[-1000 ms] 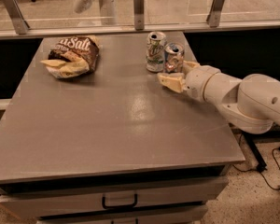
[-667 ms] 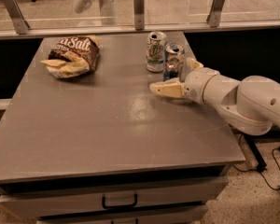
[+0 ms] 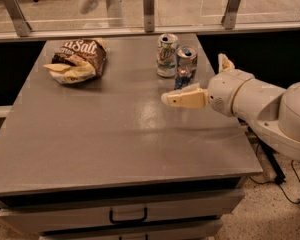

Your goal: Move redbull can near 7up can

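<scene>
The redbull can point(image 3: 186, 63), slim, silver and blue, stands upright on the grey table point(image 3: 100, 144) near its far right edge. The 7up can point(image 3: 166, 55), white with green lettering, stands upright just to its left, almost touching it. My gripper point(image 3: 194, 79) is open and empty, just in front of and to the right of the redbull can. One cream finger point(image 3: 182, 98) points left in front of the can. The other finger point(image 3: 225, 63) sticks up to the can's right. Neither finger touches the can.
A brown chip bag point(image 3: 77, 60) lies at the far left of the table. A glass rail with metal posts point(image 3: 149, 9) runs behind the table. Drawers point(image 3: 127, 215) sit under the front edge. A cable point(image 3: 290, 179) lies on the floor at the right.
My gripper has drawn a little toward the table's front, away from the redbull can. Its near finger has swung lower. Both cans stand where they were.
</scene>
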`<act>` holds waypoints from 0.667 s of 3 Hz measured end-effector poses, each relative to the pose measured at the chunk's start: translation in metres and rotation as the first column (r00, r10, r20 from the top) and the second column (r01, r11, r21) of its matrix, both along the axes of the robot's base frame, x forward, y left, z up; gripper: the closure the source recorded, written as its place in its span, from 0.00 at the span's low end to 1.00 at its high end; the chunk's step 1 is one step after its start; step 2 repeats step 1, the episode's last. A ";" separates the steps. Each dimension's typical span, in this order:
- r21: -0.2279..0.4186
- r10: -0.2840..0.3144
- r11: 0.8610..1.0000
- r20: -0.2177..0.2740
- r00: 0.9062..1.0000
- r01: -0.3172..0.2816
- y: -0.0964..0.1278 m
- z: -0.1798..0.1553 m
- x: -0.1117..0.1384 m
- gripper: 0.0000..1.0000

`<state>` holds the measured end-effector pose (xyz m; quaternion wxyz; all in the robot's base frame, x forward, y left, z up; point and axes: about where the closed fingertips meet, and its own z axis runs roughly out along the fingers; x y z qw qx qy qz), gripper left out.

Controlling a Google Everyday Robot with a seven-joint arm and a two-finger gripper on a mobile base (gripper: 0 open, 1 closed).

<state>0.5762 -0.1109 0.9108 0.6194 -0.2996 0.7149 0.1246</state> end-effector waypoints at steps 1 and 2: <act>-0.003 -0.019 1.000 0.006 1.000 0.019 -0.009 0.004 -0.004 0.00; -0.003 -0.019 1.000 0.006 1.000 0.019 -0.009 0.004 -0.004 0.00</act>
